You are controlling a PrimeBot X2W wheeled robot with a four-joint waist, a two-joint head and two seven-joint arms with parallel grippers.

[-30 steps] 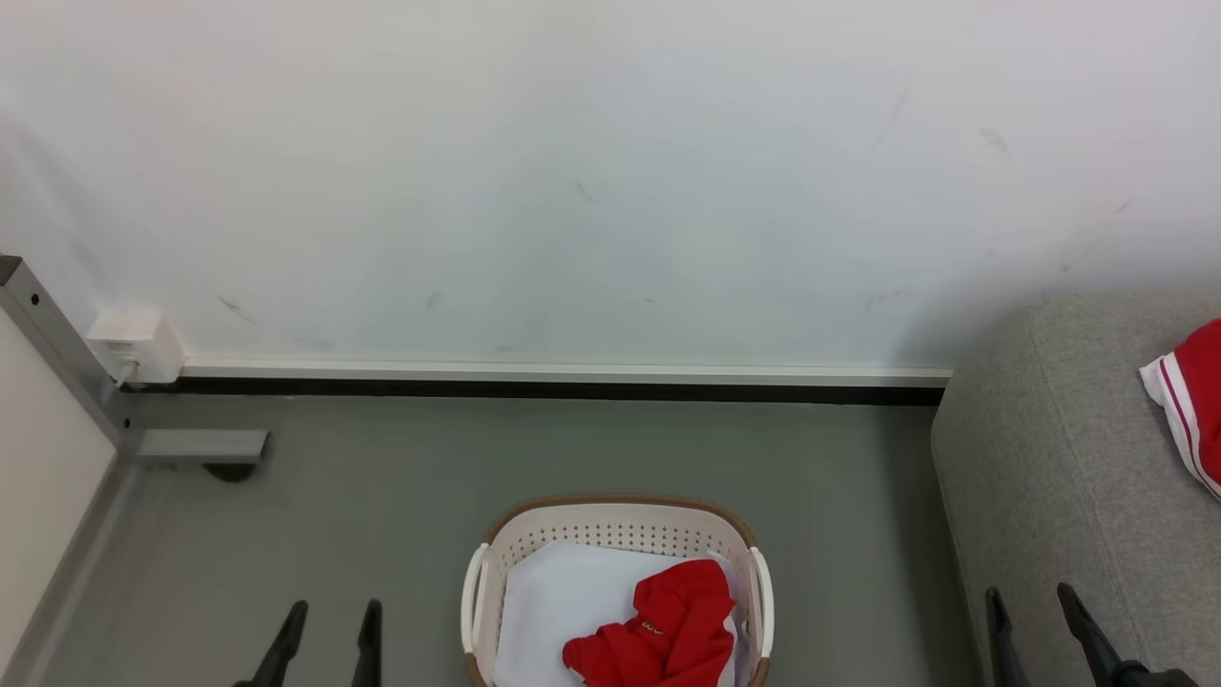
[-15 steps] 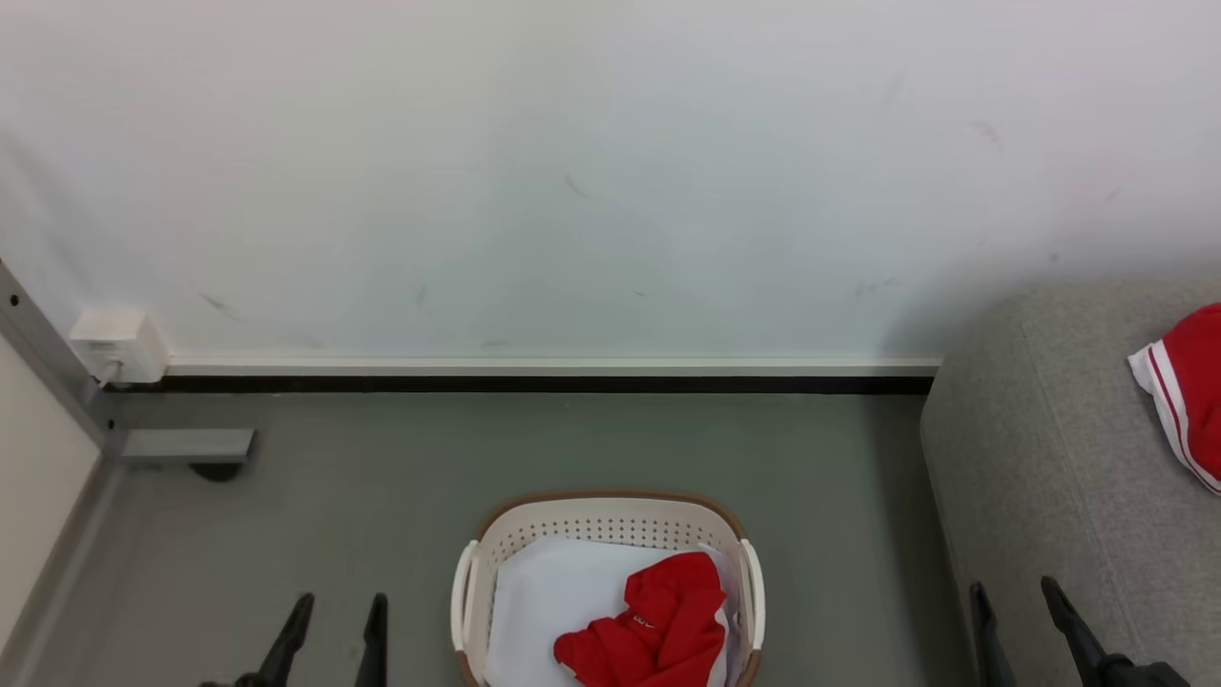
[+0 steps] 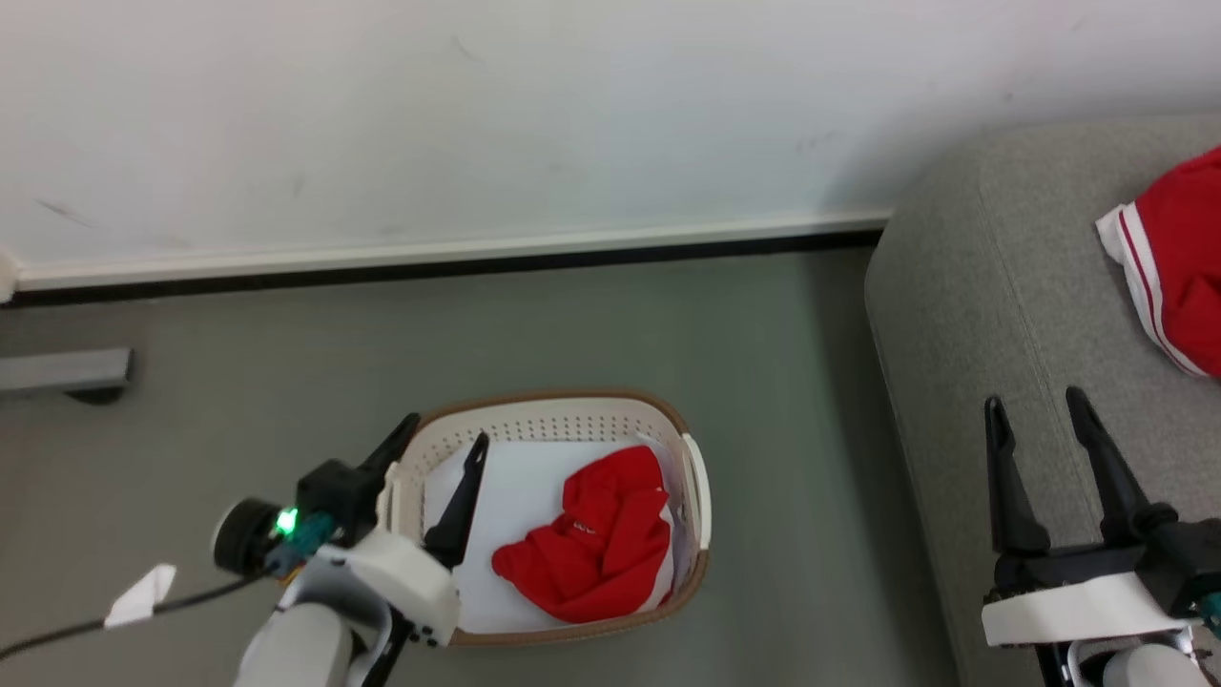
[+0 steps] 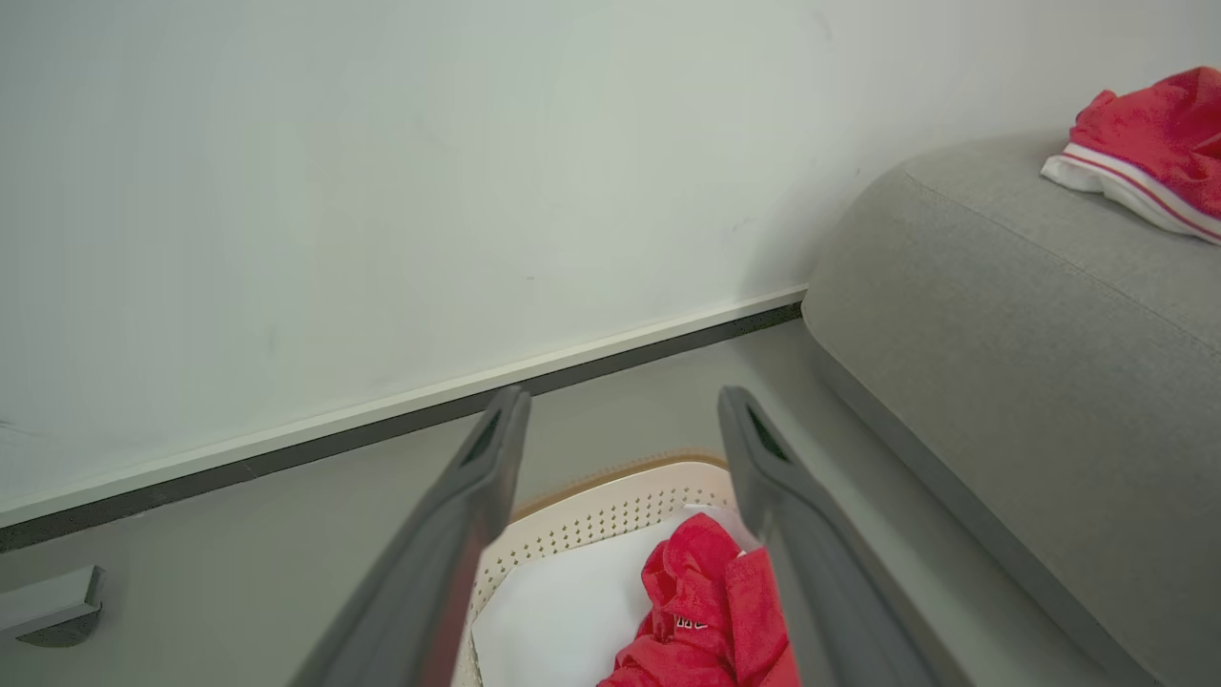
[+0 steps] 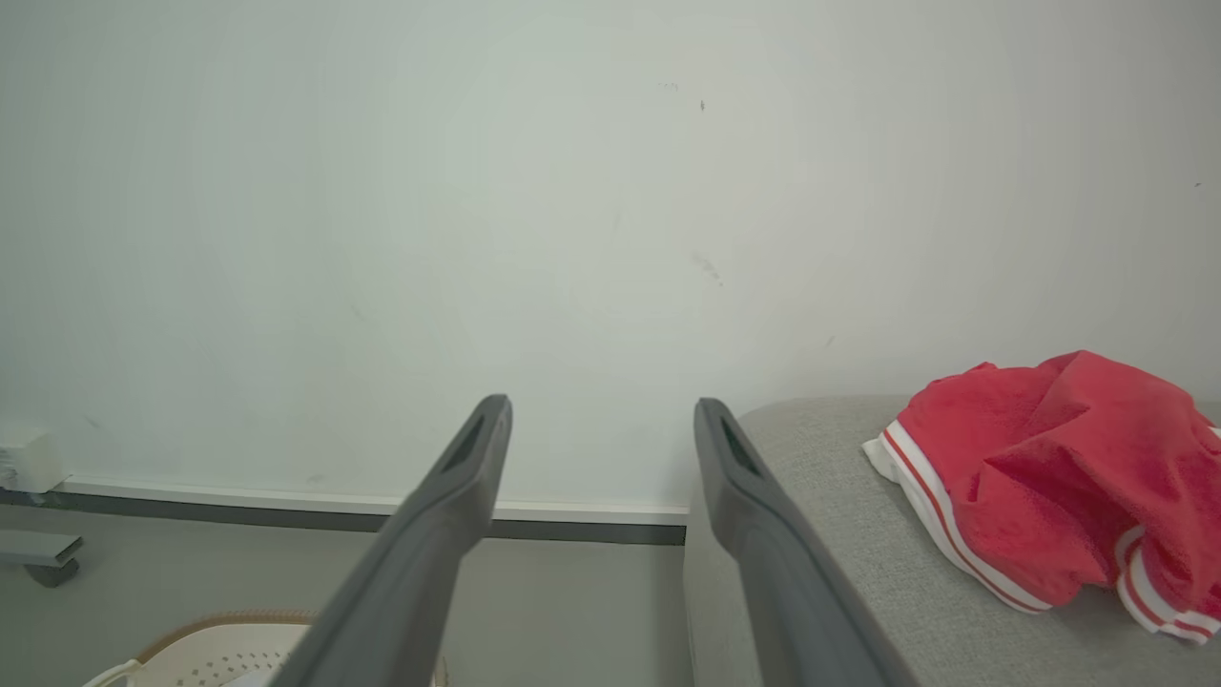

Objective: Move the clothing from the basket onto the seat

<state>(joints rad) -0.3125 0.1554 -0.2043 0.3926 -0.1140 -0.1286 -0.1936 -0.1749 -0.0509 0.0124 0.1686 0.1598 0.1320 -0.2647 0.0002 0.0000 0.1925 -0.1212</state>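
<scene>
Head view: left jaws have moved over basket (image 3: 563,425).

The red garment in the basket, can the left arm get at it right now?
Probably yes. The left gripper hangs open over the left edge of the basket, and the red garment lies uncovered on the white sheet with nothing between them.

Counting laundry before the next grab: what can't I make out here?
Seat garment: head view, cut off by the right edge.
Anything under the basket garment: hidden by it.
Its logo: too small to read.
Basket: left wrist view, near part cut by bottom edge.
</scene>
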